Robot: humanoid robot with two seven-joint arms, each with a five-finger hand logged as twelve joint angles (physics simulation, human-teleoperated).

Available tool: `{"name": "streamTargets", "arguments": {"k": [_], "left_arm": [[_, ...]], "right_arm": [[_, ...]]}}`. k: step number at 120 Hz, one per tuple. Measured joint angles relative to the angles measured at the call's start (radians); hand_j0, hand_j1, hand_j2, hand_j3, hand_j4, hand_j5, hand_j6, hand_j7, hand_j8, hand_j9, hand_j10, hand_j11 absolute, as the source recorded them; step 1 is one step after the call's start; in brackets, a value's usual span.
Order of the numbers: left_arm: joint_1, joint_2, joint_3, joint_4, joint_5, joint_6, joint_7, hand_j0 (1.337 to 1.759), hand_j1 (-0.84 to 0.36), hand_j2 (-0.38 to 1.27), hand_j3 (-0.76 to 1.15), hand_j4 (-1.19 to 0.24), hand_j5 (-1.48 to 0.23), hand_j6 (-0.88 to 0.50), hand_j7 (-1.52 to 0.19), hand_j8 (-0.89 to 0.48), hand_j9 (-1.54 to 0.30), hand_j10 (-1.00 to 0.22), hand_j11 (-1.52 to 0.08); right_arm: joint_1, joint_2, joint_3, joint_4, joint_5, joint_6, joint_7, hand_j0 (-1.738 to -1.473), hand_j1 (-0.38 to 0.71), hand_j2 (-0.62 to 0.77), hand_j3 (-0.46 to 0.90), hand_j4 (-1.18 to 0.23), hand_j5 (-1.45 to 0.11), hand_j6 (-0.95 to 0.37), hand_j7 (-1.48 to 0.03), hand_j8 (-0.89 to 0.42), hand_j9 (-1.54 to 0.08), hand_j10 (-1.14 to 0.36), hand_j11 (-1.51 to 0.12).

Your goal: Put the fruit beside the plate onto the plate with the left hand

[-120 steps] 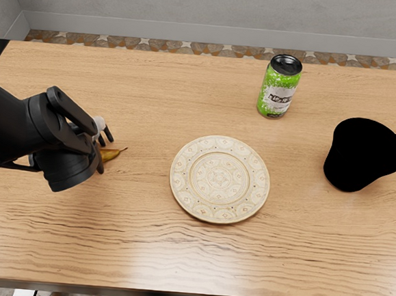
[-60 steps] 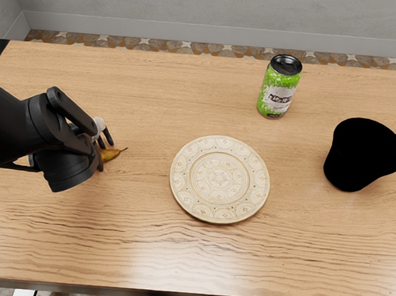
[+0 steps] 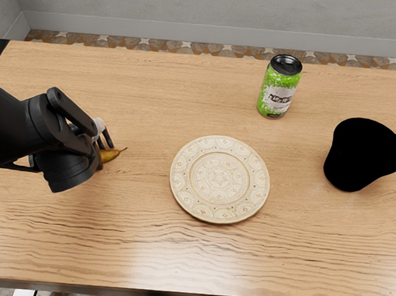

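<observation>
A yellow-brown fruit, seemingly a pear (image 3: 114, 154), lies on the table left of the plate; only its pointed tip shows. My left hand (image 3: 104, 141) sits right over it, with the dark forearm coming in from the left edge and hiding the rest of the fruit and most of the hand. I cannot see whether the hand holds the fruit. The round cream patterned plate (image 3: 219, 178) lies at the table's middle with nothing on it, about a hand's width right of the fruit tip. The right arm is out of view.
A green drink can (image 3: 280, 86) stands upright behind the plate to the right. A black rounded object (image 3: 362, 155) sits at the far right. The wooden table (image 3: 190, 250) stretches to the picture's front edge.
The left hand has shifted only very slightly over the fruit. The fruit tip lies where it was.
</observation>
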Motion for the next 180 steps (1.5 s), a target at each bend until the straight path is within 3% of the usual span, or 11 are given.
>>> {"name": "streamTargets", "arguments": {"k": [27,40,49,60,77,99,114,142,169,180], "left_arm": [[0.0,0.0,-0.001,0.0,0.005,-0.041,0.008,1.652,-0.34,0.32,0.0,-0.64,-0.94,-0.57,-0.95,-0.56,-0.97,-0.63,-0.98],[-0.001,0.0,-0.001,0.0,0.006,-0.062,0.012,1.648,-0.31,0.23,-0.01,-0.64,-1.01,-0.54,-1.03,-0.53,-1.04,-0.57,-1.06],[-0.006,0.0,-0.001,0.0,0.003,-0.08,0.011,1.664,-0.33,0.28,-0.19,-0.66,-1.05,-0.55,-1.06,-0.51,-1.08,-0.55,-1.09],[-0.013,0.0,-0.001,0.0,-0.005,-0.092,0.011,1.662,-0.37,0.5,-0.54,-0.68,-1.09,-0.53,-1.09,-0.5,-1.1,-0.55,-1.12],[-0.058,0.0,-0.023,-0.014,-0.02,-0.1,0.008,1.655,-0.38,0.5,-0.27,-0.75,-1.14,-0.52,-1.13,-0.48,-1.13,-0.54,-1.14],[-0.134,0.0,-0.061,-0.02,-0.054,-0.102,0.003,1.654,-0.39,0.5,-0.11,-0.81,-1.17,-0.52,-1.16,-0.47,-1.13,-0.52,-1.15],[-0.19,0.0,-0.088,-0.02,-0.109,-0.099,0.002,1.654,-0.36,0.43,-0.06,-0.82,-1.18,-0.53,-1.17,-0.47,-1.14,-0.52,-1.15],[-0.213,0.0,-0.233,-0.013,-0.124,-0.098,0.001,1.654,-0.34,0.4,-0.02,-0.84,-1.19,-0.56,-1.17,-0.48,-1.15,-0.51,-1.15],[-0.215,0.0,-0.4,-0.013,-0.098,-0.1,0.004,1.655,-0.41,0.61,-0.01,-0.84,-1.2,-0.53,-1.19,-0.45,-1.16,-0.5,-1.15],[-0.204,0.0,-0.425,-0.014,-0.095,-0.101,0.005,1.655,-0.39,0.55,0.0,-0.84,-1.2,-0.56,-1.2,-0.46,-1.16,-0.52,-1.15]], "right_arm": [[0.0,0.0,0.0,0.0,0.0,0.0,0.0,-1.658,-0.34,0.0,0.0,-0.01,-0.01,-0.01,-0.01,-0.01,-0.01,-0.01,-0.01],[0.0,0.0,0.0,0.0,0.0,0.0,0.0,-1.658,-0.34,0.0,0.0,-0.01,-0.01,-0.01,-0.01,-0.01,-0.01,-0.01,-0.01],[0.0,0.0,0.0,0.0,0.0,-0.001,0.0,-1.658,-0.34,0.0,0.0,-0.01,-0.01,-0.01,-0.01,-0.01,-0.01,-0.01,-0.01],[0.0,0.0,0.0,0.0,0.0,0.0,0.0,-1.658,-0.34,0.0,0.0,-0.01,-0.01,-0.01,-0.01,-0.01,-0.01,-0.01,-0.01],[0.0,0.0,0.0,0.0,0.0,0.0,0.0,-1.658,-0.34,0.0,0.0,-0.01,-0.01,-0.01,-0.01,-0.01,-0.01,-0.01,-0.01],[0.0,0.0,0.0,0.0,0.0,0.0,0.0,-1.658,-0.34,0.0,0.0,-0.01,-0.01,-0.01,-0.01,-0.01,-0.01,-0.01,-0.01],[0.0,0.0,0.0,0.0,0.0,0.0,0.0,-1.658,-0.34,0.0,0.0,-0.01,-0.01,-0.01,-0.01,-0.01,-0.01,-0.01,-0.01],[0.0,0.0,0.0,0.0,0.0,0.0,0.0,-1.658,-0.34,0.0,0.0,-0.01,-0.01,-0.01,-0.01,-0.01,-0.01,-0.01,-0.01],[0.0,0.0,0.0,0.0,0.0,0.0,0.0,-1.658,-0.34,0.0,0.0,-0.01,-0.01,-0.01,-0.01,-0.01,-0.01,-0.01,-0.01],[0.0,0.0,0.0,0.0,0.0,0.0,0.0,-1.658,-0.34,0.0,0.0,-0.01,-0.01,-0.01,-0.01,-0.01,-0.01,-0.01,-0.01]]}}
